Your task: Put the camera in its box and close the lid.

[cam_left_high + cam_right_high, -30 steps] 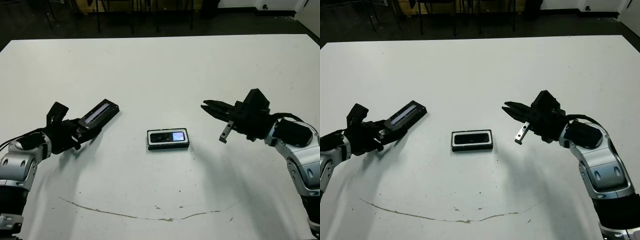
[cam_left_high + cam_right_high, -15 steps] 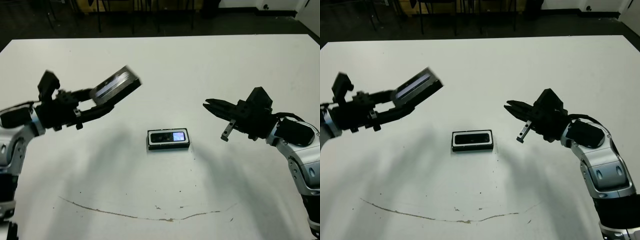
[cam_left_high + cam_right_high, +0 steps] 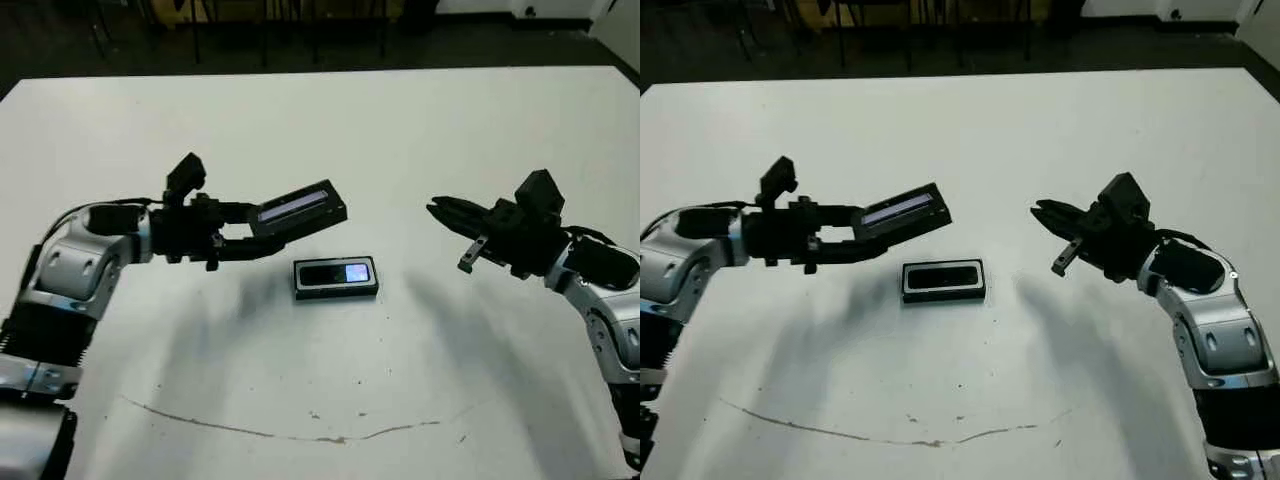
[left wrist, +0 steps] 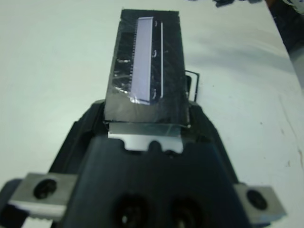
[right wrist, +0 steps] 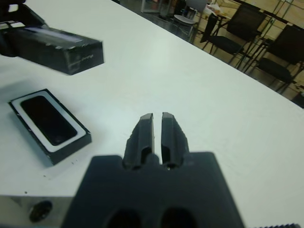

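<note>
- The camera (image 3: 337,272) lies flat inside the box (image 3: 336,292), its glossy dark face showing a bluish reflection at the end toward the right arm; the box sits on the white tabletop (image 3: 400,130) between the two arms.
- The left gripper (image 3: 262,232) holds the lid (image 3: 298,208) clamped between its fingers, pale strip facing up; the left wrist view shows the lid pinched at one short end.
- Over the last second the left arm has lifted the lid off the tabletop, where it lay well to the left of the box, and swung it in: half a second ago it was high and still left of the box, and now it hangs tilted just above and beyond the box's left end, not touching it.
- The right gripper (image 3: 1048,217) has barely shifted, drawing slightly further from the box; it hovers to the box's right, holding nothing, its fingers nearly closed with only a thin gap between them.
- This suggests the first half of the task is done and the closing step is under way: the lid probably still has to be levelled, squared to the box's outline and lowered onto it.
- A skewed approach could nudge the loose box aside.
</note>
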